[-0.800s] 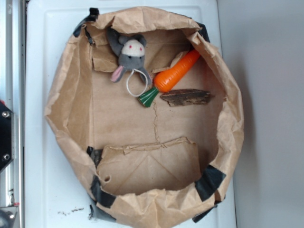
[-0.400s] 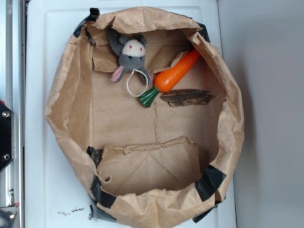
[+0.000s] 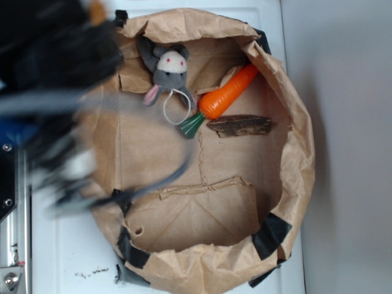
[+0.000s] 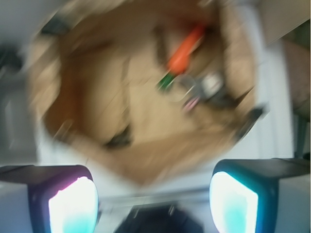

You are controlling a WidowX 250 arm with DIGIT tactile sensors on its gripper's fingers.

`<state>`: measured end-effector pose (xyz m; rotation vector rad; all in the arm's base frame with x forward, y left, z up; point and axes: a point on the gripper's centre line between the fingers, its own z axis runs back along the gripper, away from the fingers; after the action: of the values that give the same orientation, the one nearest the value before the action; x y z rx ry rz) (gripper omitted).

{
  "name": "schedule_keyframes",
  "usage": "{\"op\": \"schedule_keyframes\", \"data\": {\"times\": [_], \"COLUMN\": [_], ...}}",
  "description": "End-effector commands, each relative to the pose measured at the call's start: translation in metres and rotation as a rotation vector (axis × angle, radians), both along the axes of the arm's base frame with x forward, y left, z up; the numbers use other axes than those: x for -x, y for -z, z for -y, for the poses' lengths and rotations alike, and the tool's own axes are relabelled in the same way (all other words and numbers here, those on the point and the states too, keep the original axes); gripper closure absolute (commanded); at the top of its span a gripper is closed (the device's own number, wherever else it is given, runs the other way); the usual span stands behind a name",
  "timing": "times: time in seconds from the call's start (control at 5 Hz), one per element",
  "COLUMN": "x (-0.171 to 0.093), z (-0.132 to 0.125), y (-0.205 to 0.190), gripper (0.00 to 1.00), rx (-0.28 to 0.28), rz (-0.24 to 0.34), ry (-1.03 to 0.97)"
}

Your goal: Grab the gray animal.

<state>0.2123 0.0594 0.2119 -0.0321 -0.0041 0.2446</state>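
The gray plush mouse [image 4: 210,86], judged soft and light and best pinched across its body, is seen well ahead of the spread, empty jaws, inside the paper bag [image 4: 77,111].

We count one gray animal [image 3: 169,70], one orange carrot [image 3: 225,96], one bark piece [image 3: 240,125], and one paper bag [image 3: 299,165].

The gray animal [image 3: 169,71] lies open from above, tucked against the bag wall [image 3: 184,21]. The carrot [image 3: 225,97] crowds its right; the bag floor [image 3: 159,153] below is bare.
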Motion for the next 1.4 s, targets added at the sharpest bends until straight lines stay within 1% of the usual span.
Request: {"op": "schedule_keyframes", "data": {"times": [0.0, 0.4, 0.6, 0.8, 1.0, 1.2], "x": [-0.035, -0.035, -0.028, -0.027, -0.031, -0.036], "z": [-0.038, -0.038, -0.026, -0.003, 0.009, 0.003], "y": [0.008, 0.008, 0.016, 0.029, 0.050, 0.072], "gripper": [0.00, 0.00, 0.00, 0.00, 0.00, 0.00], "rx": [-0.075, -0.075, -0.060, -0.016, -0.046, -0.088], "rz": [0.022, 0.022, 0.185, 0.218, 0.155, 0.091], "ry": [-0.253, -0.253, -0.432, -0.625, -0.791, -0.896]}}
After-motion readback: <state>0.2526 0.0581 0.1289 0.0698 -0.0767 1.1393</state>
